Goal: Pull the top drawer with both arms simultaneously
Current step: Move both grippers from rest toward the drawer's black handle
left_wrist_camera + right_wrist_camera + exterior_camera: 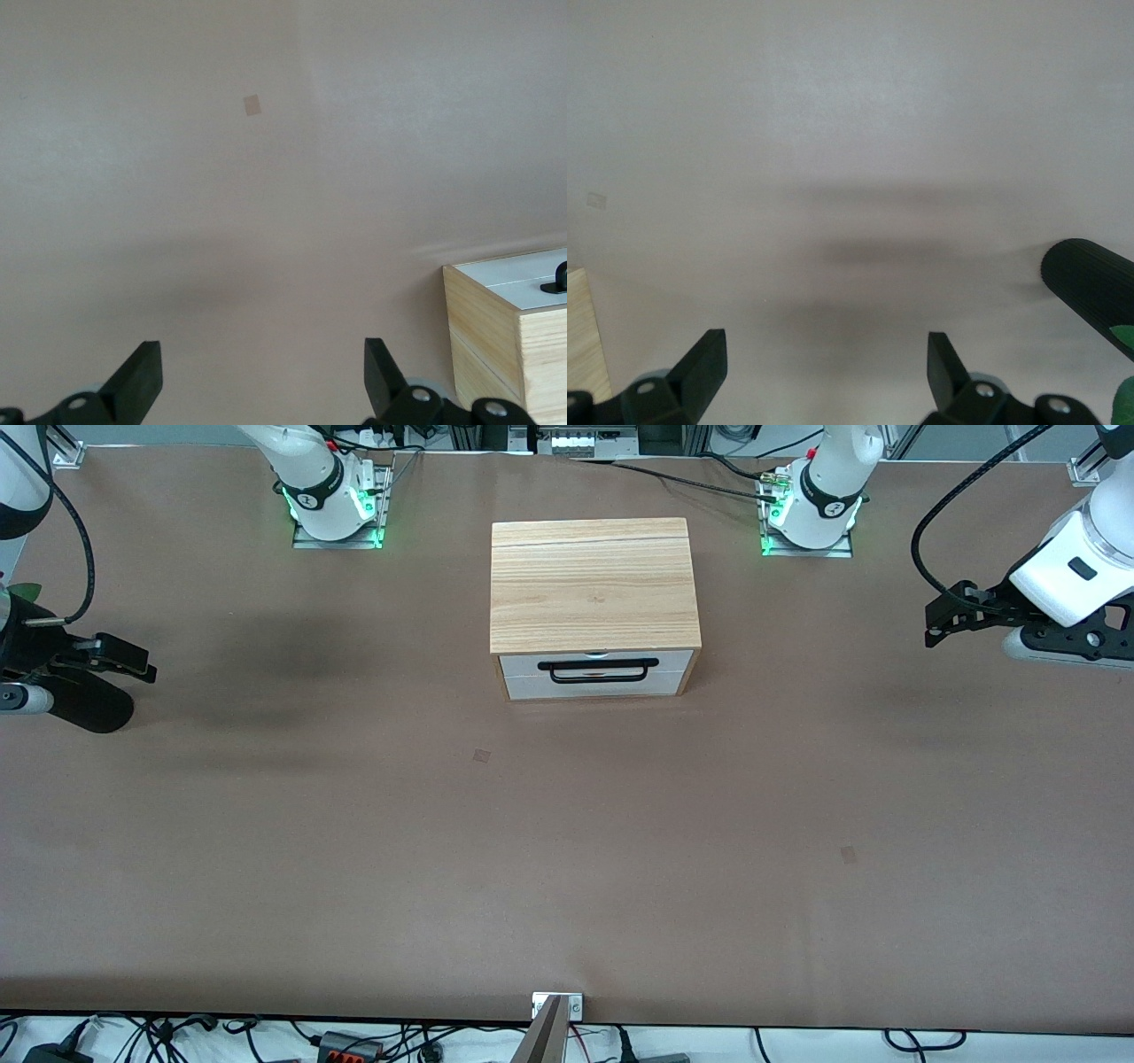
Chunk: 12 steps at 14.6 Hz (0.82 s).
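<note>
Facing forward, white top drawer (595,671) sits closed.

Matt brown table (354,850), wood-grain cabinet (592,584), smooth white top drawer (595,662)

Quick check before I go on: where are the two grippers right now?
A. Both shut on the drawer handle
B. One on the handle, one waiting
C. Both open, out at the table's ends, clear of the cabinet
C: the left gripper and right gripper both show spread fingers over bare table, with the drawer handle untouched.
</note>
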{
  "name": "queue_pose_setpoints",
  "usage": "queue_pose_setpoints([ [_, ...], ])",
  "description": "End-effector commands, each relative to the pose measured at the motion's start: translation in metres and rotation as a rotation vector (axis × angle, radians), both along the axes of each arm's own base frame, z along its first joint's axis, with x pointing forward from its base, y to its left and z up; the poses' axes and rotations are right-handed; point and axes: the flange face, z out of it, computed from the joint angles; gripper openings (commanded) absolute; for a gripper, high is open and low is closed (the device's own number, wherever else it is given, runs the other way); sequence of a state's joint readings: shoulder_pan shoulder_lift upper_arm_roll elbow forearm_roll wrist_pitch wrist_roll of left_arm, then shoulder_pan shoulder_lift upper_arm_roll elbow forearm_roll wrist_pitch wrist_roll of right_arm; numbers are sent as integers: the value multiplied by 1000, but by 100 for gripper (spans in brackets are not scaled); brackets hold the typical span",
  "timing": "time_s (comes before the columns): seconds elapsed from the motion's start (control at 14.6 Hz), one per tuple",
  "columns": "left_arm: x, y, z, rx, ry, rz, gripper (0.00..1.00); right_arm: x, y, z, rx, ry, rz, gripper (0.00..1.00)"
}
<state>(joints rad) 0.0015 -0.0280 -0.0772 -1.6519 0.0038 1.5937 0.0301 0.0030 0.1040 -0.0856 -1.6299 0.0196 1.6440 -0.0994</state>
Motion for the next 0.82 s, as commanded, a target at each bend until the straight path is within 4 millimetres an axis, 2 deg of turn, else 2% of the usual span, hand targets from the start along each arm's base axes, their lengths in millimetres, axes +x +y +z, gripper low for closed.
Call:
queue_pose_setpoints([
  [0.0, 4, -1, 5, 18, 4, -25, 100, 0, 7, -1, 13, 1, 12, 100],
  [0.41, 1, -1, 3, 18, 30, -13, 100, 1, 11, -2, 11, -6, 19, 100],
  [0.55, -2, -2, -9, 10, 102, -21, 100, 3, 13, -8, 11, 4, 24, 100],
  [0.75, -10, -5, -14, -73, 195, -14, 100, 14, 24, -38, 12, 52, 43, 100],
])
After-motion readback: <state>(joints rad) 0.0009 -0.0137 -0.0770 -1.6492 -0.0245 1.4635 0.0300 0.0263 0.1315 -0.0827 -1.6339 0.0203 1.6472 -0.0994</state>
